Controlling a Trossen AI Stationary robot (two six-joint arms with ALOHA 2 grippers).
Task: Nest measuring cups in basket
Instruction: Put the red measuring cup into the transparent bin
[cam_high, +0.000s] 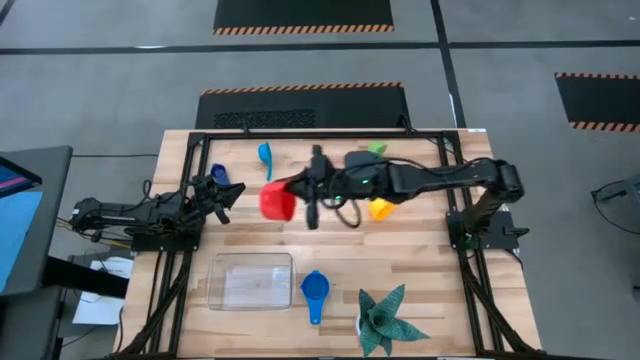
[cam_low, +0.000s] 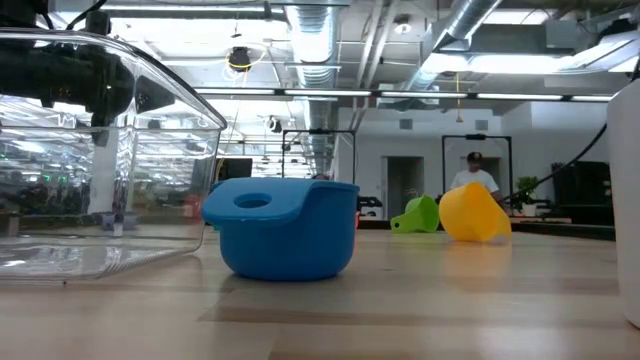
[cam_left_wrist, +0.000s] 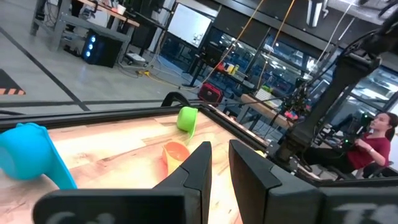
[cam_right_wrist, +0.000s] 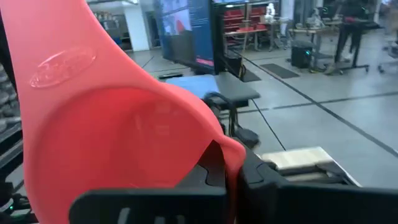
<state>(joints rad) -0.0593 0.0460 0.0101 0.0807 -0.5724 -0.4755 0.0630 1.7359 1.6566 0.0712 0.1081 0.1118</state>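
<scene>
Right gripper (cam_high: 300, 187) clenched on red measuring cup (cam_high: 277, 203) by its rim, mid-table; handle up, bowl leftward. Left gripper (cam_high: 222, 192) at left edge: empty.

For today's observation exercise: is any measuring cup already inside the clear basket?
No; the high view shows the basket holding no cups.
</scene>
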